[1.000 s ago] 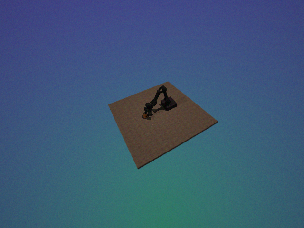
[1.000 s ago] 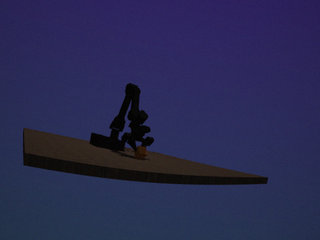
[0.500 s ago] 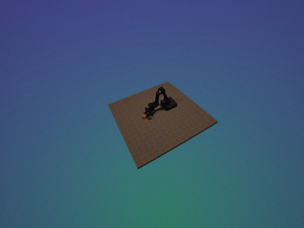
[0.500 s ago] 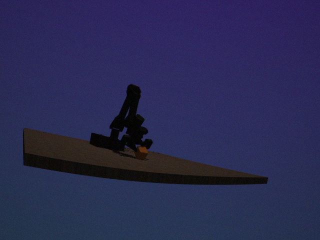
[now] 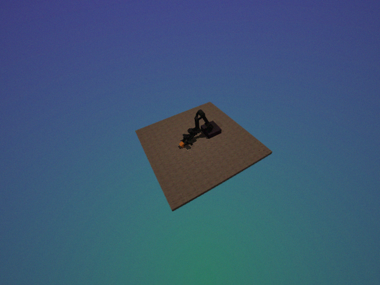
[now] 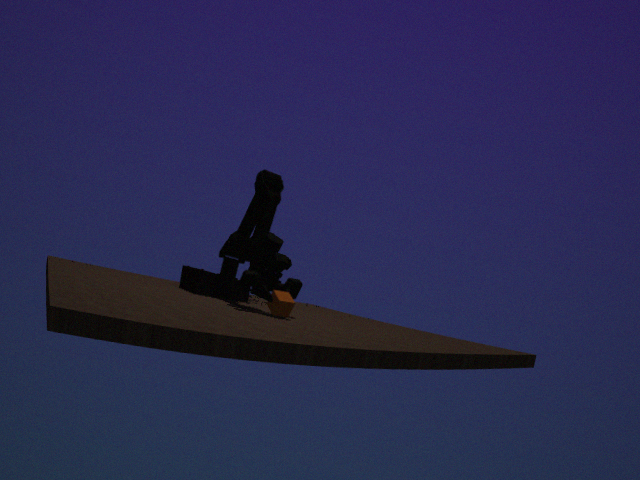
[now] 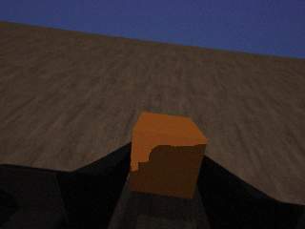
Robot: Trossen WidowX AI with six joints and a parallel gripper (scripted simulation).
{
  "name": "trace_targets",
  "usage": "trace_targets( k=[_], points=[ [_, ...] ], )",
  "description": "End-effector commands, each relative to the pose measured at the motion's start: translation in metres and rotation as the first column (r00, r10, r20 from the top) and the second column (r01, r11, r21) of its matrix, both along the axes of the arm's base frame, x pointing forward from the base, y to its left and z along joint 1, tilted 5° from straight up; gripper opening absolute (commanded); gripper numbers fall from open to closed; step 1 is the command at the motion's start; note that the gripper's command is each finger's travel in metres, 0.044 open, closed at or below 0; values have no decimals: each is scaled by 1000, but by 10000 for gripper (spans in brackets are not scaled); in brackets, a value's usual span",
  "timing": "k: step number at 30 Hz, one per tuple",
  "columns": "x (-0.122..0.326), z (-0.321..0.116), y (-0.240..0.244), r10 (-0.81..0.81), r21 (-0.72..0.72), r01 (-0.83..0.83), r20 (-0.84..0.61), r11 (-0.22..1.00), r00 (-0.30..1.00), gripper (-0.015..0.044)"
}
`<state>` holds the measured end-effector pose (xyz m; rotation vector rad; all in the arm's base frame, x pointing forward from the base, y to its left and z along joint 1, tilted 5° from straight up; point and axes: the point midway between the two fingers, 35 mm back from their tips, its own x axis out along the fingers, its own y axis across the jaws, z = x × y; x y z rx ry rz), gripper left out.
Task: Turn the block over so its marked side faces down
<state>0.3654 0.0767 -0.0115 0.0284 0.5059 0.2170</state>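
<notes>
Fingers: parted about midway, clamped on two opposite sides of the block, gripper (image 5: 184, 142) (image 6: 283, 293) (image 7: 163, 151) angled low
Block: plain orange cube (image 5: 181, 144) (image 6: 282, 303) (image 7: 167, 155), tilted in the exterior view, partly shaded; marked side cannot be made out
Block's place: in from the bench's left edge in the top view, nearer its far-left corner than its nearest corner
Bench: brown slab (image 5: 196, 171) (image 6: 330, 335) (image 7: 152, 81); block's contact with it unclear

block (image 5: 181, 143) (image 6: 281, 303) (image 7: 167, 155): mark not discernible, underside hidden | jaws (image 5: 183, 143) (image 6: 281, 298): cropped by wrist view's lower edge, tiny from top | block-worktop (image 5: 202, 171) (image 6: 180, 320) (image 7: 152, 81) contact: unclear
</notes>
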Motion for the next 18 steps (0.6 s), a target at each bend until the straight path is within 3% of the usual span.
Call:
trace_targets(
  k=[1, 10, 18],
  points=[
    [0, 2, -1, -6, 3, 6, 12, 1000, 1000, 0],
    [0, 2, -1, -6, 3, 6, 12, 1000, 1000, 0],
    [0, 2, -1, -6, 3, 6, 12, 1000, 1000, 210]
  ],
)
